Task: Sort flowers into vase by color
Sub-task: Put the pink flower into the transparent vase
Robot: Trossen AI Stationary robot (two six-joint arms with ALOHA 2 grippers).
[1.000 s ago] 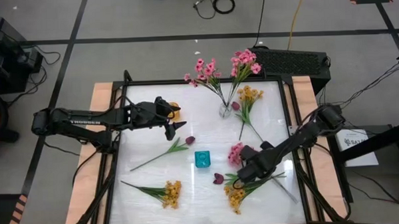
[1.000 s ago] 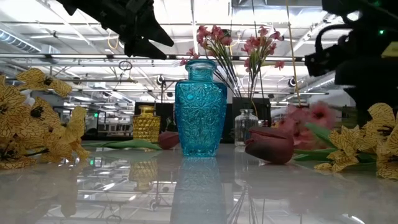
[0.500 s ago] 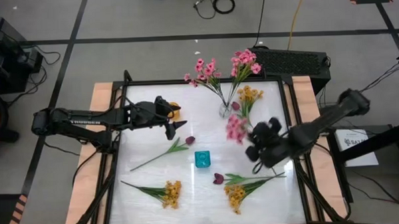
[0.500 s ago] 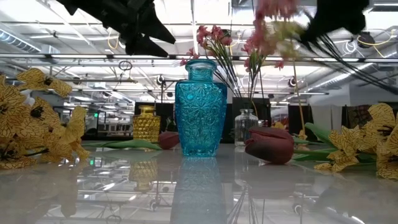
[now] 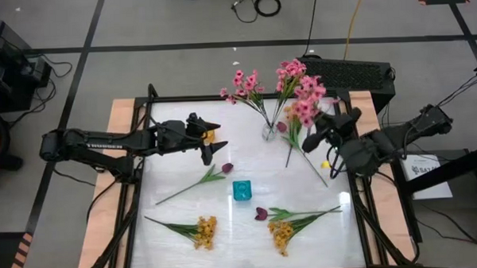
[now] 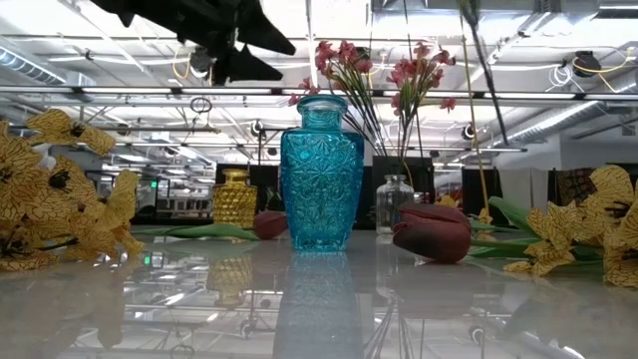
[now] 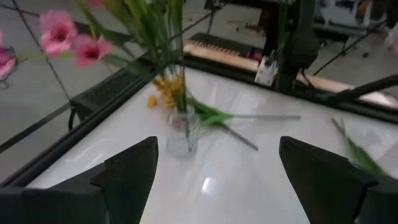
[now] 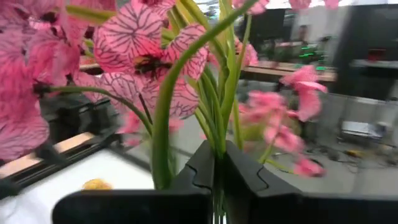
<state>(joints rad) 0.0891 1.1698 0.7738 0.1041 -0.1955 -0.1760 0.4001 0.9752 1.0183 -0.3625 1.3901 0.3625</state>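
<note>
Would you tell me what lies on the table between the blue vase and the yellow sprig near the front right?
In the high view, a dark maroon bud lies between the blue vase and the yellow sprig; otherwise the table is bare there.

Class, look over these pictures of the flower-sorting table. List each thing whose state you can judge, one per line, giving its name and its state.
Clear glass vase: upright, holding pink sprigs.
Blue patterned glass vase: upright, no flowers in it.
Small yellow glass vase: upright.
Pink blossom sprig on green stem: lifted, gripped by the right hand.
Right hand: shut on the stem.
Left hand: open, holding nothing.
Dark maroon tulip bud: lying flat.
</note>
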